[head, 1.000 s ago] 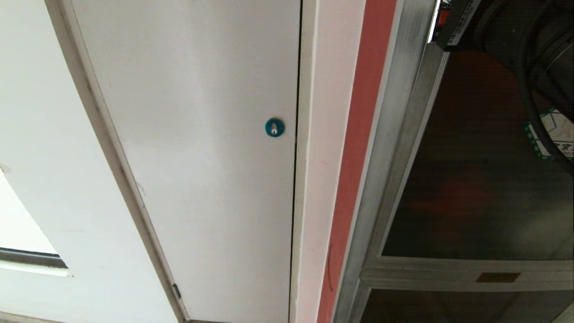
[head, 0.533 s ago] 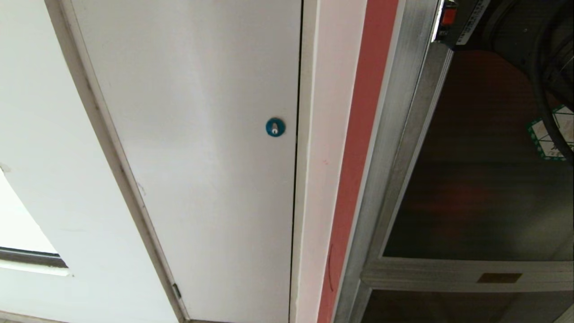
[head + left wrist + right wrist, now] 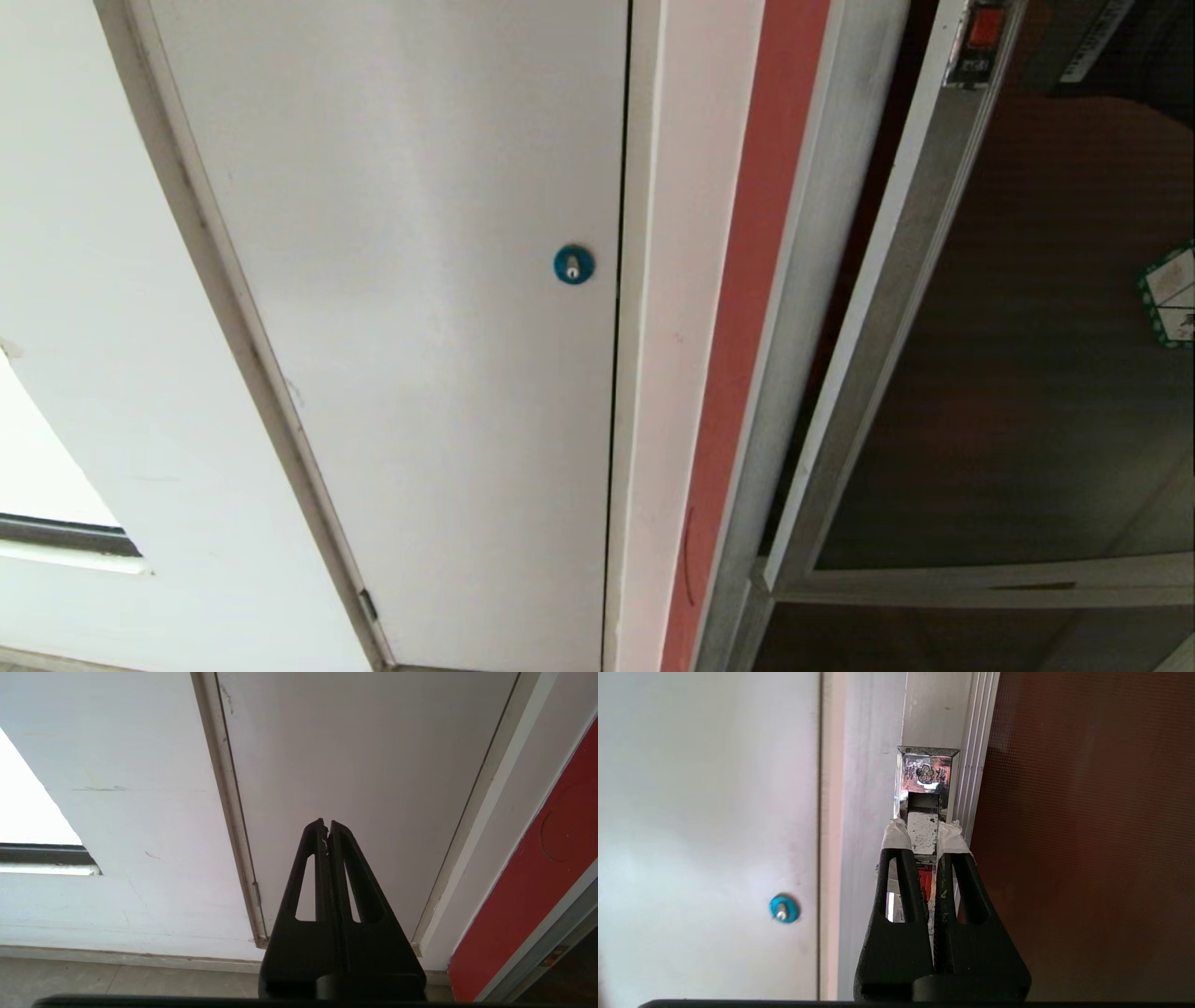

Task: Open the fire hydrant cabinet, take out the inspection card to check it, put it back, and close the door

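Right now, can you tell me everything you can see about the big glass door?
The door is a dark tinted glass panel in a silver metal frame. It stands slightly ajar: a dark gap shows between its edge and the cabinet frame. A green-bordered white sticker sits on the glass, and a small red latch near the top of its frame. In the right wrist view, the right gripper pinches the shiny metal pull tab of the handle on the frame.

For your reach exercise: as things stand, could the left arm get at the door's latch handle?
Probably not yet. The left gripper hangs shut before the white panel, off to one side of the door, and the right gripper already clamps the latch handle.
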Robot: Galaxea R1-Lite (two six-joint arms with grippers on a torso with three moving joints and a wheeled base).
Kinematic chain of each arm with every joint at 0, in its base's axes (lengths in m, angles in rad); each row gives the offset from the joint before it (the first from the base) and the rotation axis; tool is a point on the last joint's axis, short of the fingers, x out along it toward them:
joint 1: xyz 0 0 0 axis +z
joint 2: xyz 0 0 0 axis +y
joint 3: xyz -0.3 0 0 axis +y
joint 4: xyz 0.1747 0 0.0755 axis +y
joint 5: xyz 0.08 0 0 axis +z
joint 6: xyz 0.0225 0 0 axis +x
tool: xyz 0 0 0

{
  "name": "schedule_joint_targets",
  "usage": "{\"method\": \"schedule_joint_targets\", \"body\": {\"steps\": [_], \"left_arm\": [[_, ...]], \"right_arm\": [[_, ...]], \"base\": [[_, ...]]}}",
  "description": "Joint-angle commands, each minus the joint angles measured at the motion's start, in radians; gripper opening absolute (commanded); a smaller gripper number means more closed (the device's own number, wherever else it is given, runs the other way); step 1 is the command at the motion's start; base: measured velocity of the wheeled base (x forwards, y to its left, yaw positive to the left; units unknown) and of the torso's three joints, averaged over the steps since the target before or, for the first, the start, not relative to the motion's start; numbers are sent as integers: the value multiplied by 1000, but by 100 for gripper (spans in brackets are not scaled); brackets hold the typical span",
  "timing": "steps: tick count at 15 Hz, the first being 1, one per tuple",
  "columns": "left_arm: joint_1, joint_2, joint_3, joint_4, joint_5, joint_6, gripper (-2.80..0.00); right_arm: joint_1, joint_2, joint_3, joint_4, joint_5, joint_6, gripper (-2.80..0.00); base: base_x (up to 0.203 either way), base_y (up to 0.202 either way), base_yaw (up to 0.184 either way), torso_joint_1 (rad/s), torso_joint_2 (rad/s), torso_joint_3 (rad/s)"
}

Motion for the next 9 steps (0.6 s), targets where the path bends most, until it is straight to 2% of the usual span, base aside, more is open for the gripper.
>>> {"method": "schedule_joint_targets", "body": {"steps": [1, 9], "left_arm": [[0, 1, 0, 0, 0, 0, -280], [0, 1, 0, 1, 0, 0, -280]], "right_arm": [[9, -78, 20, -4, -4, -2, -280], [16, -297, 141, 126, -2, -1, -280]], "base": [[0, 0, 0, 0, 0, 0], [0, 0, 0, 0, 0, 0]]}}
